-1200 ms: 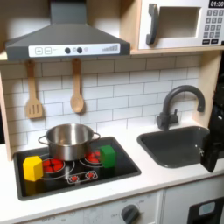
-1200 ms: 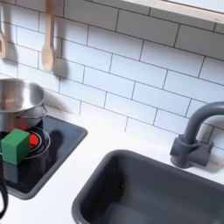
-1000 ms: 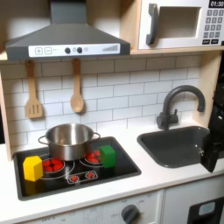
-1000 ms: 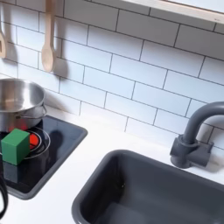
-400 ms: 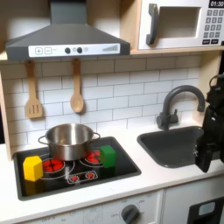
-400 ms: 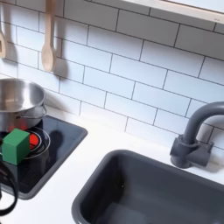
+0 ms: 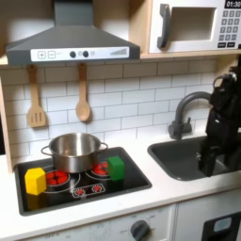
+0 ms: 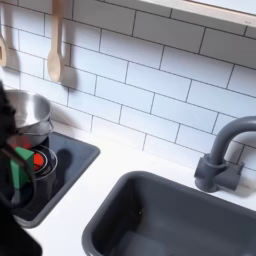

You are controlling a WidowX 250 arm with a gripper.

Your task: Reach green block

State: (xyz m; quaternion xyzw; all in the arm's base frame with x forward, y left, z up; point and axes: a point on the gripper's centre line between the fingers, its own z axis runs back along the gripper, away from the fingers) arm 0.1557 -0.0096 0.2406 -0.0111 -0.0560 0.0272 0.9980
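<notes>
Worktop (image 7: 179, 193) of a toy kitchen carries a black hob (image 7: 132, 179) toward its left end and a dark sink (image 7: 179, 155) toward its right end in the first exterior view. The green block (image 7: 116, 167) sits on the hob near its right edge, just beside a red burner ring, with the steel pot (image 7: 73, 149) on the hob's back part, near the block on the first exterior view's left. A yellow block (image 7: 35, 180) stands near the hob's left edge, well apart from the green block. The black arm (image 7: 222, 118) hangs over the sink's right side in the first exterior view, well apart from the block; its lower end, the pincer (image 7: 205, 166), is blurred, but its tips are apart. A dark faucet (image 7: 182, 113) rises behind the sink. Two wooden utensils (image 7: 83, 99) hang on the white tile wall above the hob.

In the second exterior view a blurred dark shape covers the left edge, and a sliver of the green block (image 8: 22, 168) shows beside it on the hob (image 8: 70, 160), with the pot (image 8: 34, 112) behind.
</notes>
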